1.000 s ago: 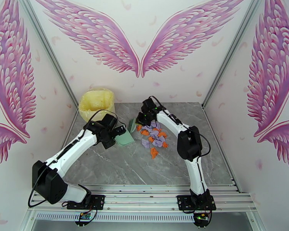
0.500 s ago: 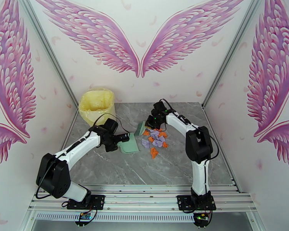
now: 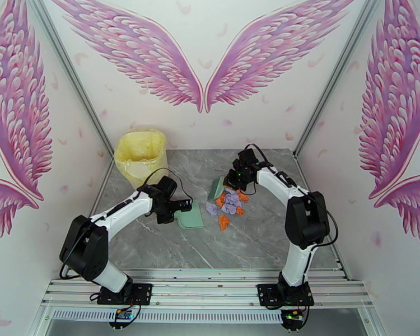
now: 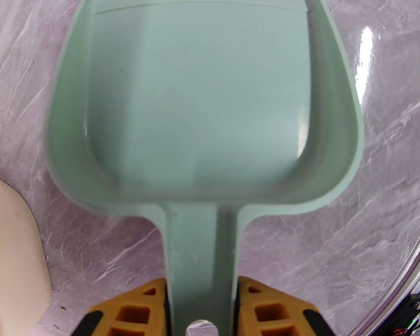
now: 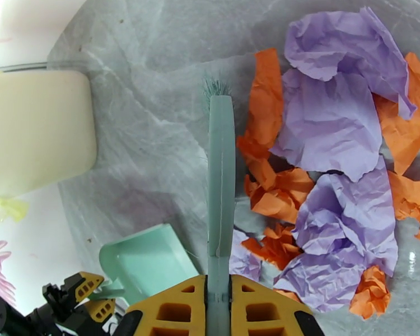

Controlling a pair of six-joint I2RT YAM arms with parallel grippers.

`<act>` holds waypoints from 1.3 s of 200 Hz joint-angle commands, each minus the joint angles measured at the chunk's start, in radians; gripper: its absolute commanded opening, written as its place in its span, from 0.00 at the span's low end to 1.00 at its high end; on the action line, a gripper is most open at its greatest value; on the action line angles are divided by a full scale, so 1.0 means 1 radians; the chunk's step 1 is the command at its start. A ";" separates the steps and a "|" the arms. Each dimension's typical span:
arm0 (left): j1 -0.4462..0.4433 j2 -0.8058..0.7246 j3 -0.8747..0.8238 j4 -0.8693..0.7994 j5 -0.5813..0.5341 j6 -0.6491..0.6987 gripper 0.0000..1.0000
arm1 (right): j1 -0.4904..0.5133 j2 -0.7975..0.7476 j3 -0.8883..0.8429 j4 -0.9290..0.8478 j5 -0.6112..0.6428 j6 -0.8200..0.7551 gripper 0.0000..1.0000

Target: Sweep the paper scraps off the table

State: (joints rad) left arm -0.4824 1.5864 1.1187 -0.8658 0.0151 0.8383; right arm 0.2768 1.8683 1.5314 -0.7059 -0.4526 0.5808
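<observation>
Crumpled orange and lavender paper scraps (image 3: 228, 205) lie heaped mid-table, large in the right wrist view (image 5: 333, 130). My right gripper (image 3: 233, 179) (image 5: 218, 312) is shut on a green brush (image 3: 215, 189) (image 5: 220, 175), which stands against the pile's left edge with its bristles on the table (image 3: 266, 242). My left gripper (image 3: 180, 206) (image 4: 201, 317) is shut on the handle of a green dustpan (image 3: 191, 216) (image 4: 210, 107). The pan lies flat and empty just left of the scraps, also seen low in the right wrist view (image 5: 145, 263).
A pale yellow bin (image 3: 140, 152) (image 5: 36, 130) lined with a bag stands at the table's back left corner. White walls with pink wings close in the back and both sides. A metal rail (image 3: 210, 284) runs along the near edge.
The right arm has swung right, carrying the brush up to the pile's left edge and bunching the scraps tighter. The left arm has brought the dustpan right and nearer, close to the pile.
</observation>
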 commanded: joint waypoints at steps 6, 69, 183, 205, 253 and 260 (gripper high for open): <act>0.012 0.022 0.028 -0.021 0.037 0.006 0.00 | -0.001 -0.109 0.113 -0.100 0.023 -0.142 0.00; 0.034 0.056 0.060 -0.059 0.079 -0.009 0.00 | 0.014 0.061 0.527 -0.456 0.887 -0.609 0.00; 0.033 0.127 0.090 -0.099 0.093 -0.047 0.00 | 0.132 0.432 0.598 -0.524 1.186 -0.762 0.00; 0.032 0.130 0.093 -0.099 0.081 -0.049 0.00 | 0.152 0.382 0.484 -0.502 1.165 -0.747 0.00; 0.031 0.139 0.098 -0.104 0.088 -0.053 0.00 | 0.222 0.277 0.320 -0.488 1.080 -0.713 0.00; 0.030 0.142 0.099 -0.105 0.087 -0.053 0.00 | 0.237 0.264 0.304 -0.486 1.063 -0.706 0.00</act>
State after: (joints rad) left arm -0.4522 1.7050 1.1893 -0.9421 0.0937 0.7956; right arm 0.4686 2.2097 1.8862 -1.1908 0.6945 -0.1524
